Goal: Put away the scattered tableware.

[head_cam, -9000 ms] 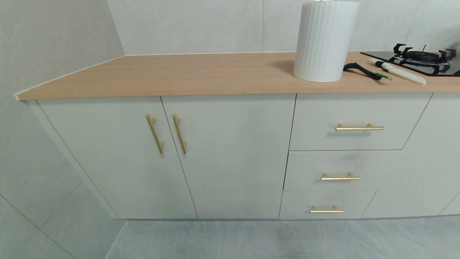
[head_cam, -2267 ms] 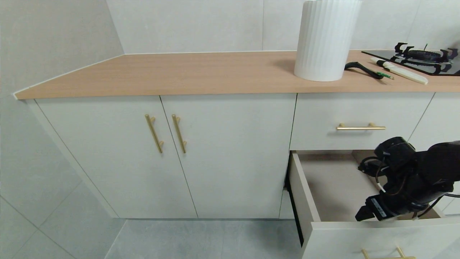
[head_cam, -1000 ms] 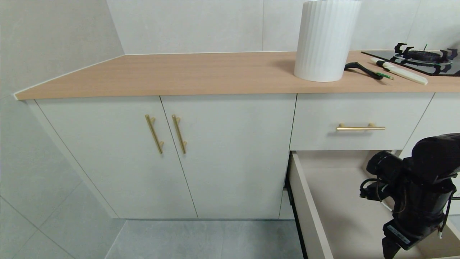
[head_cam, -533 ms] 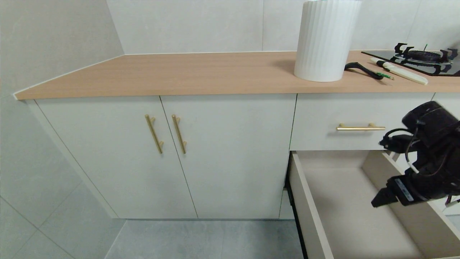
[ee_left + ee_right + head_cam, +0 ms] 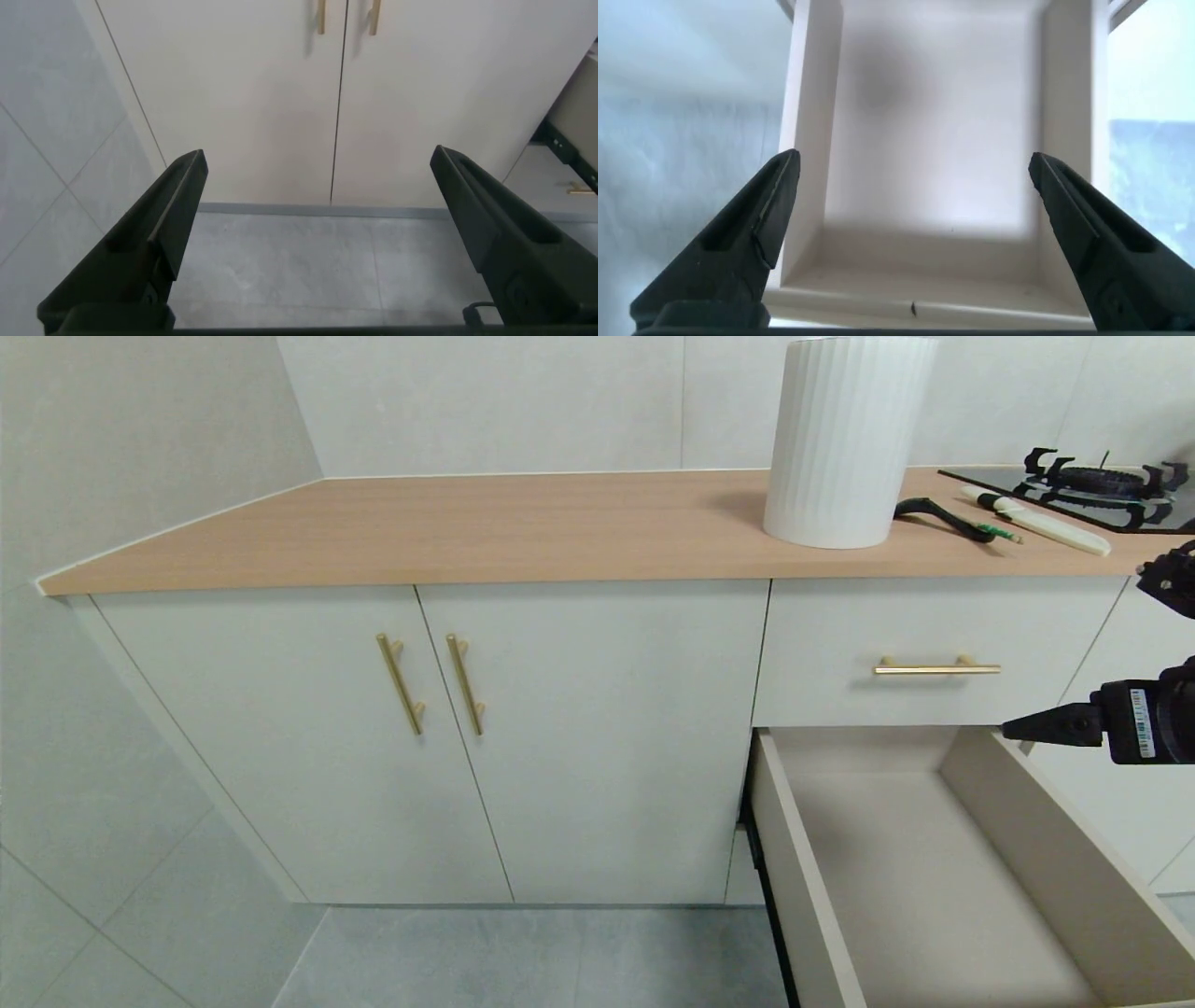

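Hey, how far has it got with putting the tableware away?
Done: the middle drawer is pulled open, and it is empty. In hand: nothing; the right pincer hangs open over it, the left pincer open, facing the cabinet doors. To do: the black-handled utensil and the cream knife lie on the countertop, neither put away.

The middle drawer point(image 5: 798, 887), shut nine seconds ago, now stands pulled far out, farther than two seconds ago, when my right gripper point(image 5: 1046, 725) was down at its front. Since then I dropped that gripper lower by the drawer's front right corner, then lifted it up and to the right. It now hangs high above the drawer's front, midway between its side walls.
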### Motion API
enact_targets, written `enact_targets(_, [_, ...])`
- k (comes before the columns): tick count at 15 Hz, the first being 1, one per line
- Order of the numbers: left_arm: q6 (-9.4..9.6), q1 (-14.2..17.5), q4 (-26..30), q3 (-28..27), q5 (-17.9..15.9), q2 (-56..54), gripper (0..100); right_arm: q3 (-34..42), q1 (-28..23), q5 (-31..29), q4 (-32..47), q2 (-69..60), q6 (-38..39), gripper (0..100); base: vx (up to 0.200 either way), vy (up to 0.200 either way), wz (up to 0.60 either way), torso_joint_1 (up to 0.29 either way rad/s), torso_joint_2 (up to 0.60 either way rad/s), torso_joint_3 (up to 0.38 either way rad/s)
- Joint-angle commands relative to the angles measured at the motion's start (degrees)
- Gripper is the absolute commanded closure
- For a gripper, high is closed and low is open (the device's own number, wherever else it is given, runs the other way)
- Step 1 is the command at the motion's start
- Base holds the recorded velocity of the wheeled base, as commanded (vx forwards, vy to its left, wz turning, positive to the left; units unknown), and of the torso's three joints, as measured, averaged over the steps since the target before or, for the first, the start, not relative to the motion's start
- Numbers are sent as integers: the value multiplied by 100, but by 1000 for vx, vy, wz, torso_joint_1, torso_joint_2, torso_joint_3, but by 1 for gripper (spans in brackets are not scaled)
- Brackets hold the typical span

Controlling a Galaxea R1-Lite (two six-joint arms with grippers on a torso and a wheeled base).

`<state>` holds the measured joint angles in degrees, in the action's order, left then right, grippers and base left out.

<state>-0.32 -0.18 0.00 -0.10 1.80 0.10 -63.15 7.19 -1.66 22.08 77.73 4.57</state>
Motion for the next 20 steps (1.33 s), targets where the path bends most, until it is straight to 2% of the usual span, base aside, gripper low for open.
enact_targets(1, [-3, 1, 0, 1, 4, 8, 0, 31, -25, -10, -10, -144, 0, 0, 0, 0, 0, 0, 0, 0])
enact_targets(9, [-3, 1, 0, 1, 4, 8, 0, 66, -25, -28, -81, -126, 0, 0, 0, 0, 0, 4, -18, -14])
enact_targets(16, [-3, 1, 0, 1, 4, 8, 0, 101, -34, -45, -213, -117, -9, 0, 0, 0, 0, 106, -388, -295])
enact_targets(18, [-3, 1, 0, 1, 4, 8, 0, -22, -236, -63, -617, -12, -141, 0, 0, 0, 0, 161, -459, -312])
enact_targets(20, [-3, 1, 0, 1, 4, 8, 0, -778, -596, -124, -810, 718, -158, 0, 0, 0, 0, 173, -469, -303])
